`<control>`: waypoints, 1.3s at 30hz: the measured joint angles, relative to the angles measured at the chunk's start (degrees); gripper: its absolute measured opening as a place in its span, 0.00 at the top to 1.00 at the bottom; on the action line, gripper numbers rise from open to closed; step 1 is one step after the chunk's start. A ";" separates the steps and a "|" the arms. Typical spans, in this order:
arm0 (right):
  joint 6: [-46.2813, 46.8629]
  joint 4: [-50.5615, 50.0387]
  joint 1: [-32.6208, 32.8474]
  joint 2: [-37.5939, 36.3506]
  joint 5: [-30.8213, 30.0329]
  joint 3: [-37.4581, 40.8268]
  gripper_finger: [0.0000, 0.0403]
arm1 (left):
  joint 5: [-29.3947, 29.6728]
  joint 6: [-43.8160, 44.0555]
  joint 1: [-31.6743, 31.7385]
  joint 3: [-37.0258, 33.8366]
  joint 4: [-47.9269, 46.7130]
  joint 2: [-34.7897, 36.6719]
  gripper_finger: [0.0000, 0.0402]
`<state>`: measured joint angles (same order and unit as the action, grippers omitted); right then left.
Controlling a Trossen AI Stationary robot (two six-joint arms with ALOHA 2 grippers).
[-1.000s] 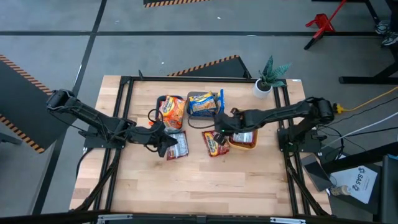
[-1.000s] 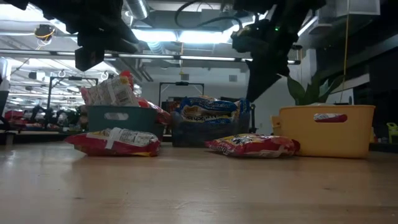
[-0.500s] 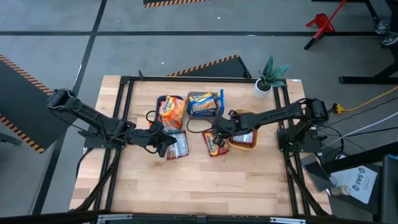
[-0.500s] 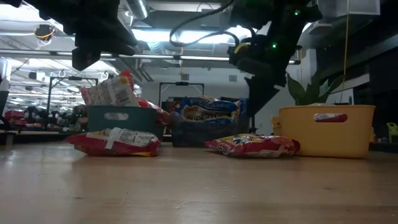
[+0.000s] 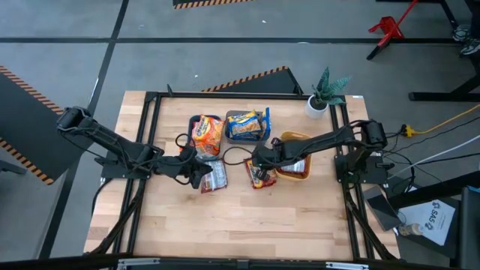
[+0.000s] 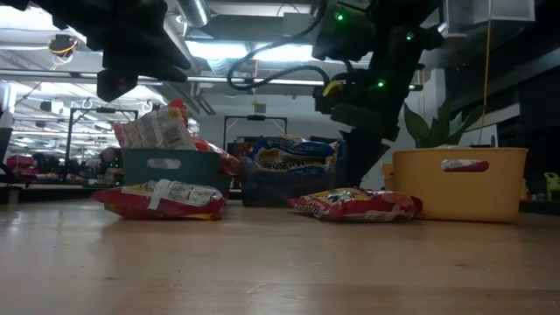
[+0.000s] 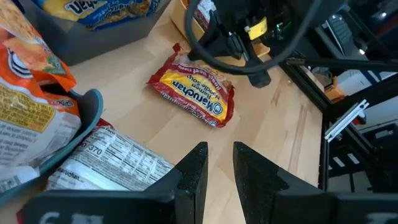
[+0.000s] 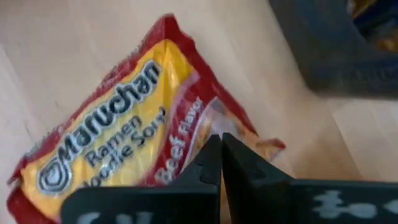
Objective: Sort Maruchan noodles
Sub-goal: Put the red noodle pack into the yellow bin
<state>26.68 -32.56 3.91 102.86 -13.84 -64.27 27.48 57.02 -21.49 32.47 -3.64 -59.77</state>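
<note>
Teal tray (image 5: 196,126): at the back of the table, holds orange-red packets (image 5: 208,134) heaped above its rim
Grey tray (image 5: 236,118): just beside the teal one, holds yellow-and-blue packets (image 5: 246,125)
Orange tray (image 5: 298,166): at the right, a silvery-white packet (image 5: 295,166) inside
Loose red-and-yellow packet (image 5: 258,175): flat on the wood, just beside the orange tray, Maruchan print facing up
Loose packet with white label (image 5: 214,175): flat on the wood in front of the teal tray
Right gripper (image 5: 259,159): over the back end of the red-and-yellow packet, fingers pressed together, nothing between them
Left gripper (image 5: 199,173): above the white-label packet, fingers a narrow gap apart, nothing between them
Change: one second ago the right gripper was higher; it has moved down toward the loose packet. Left arm and all packets are unchanged
</note>
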 joint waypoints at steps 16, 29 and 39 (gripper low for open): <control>1.70 13.89 10.90 2.19 10.04 -0.16 1.00 | -2.01 4.51 -6.66 0.00 -2.34 -0.52 0.82; 9.09 16.32 12.17 1.14 6.52 -5.58 1.00 | 7.48 10.03 -9.92 0.00 -2.06 -15.35 0.82; 16.16 -1.60 17.64 0.41 -5.12 -17.90 1.00 | 12.16 14.96 -9.80 0.00 -0.42 -27.30 0.82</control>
<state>42.83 -34.16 21.55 103.26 -18.96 -82.17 39.64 71.97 -31.29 32.47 -4.06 -87.07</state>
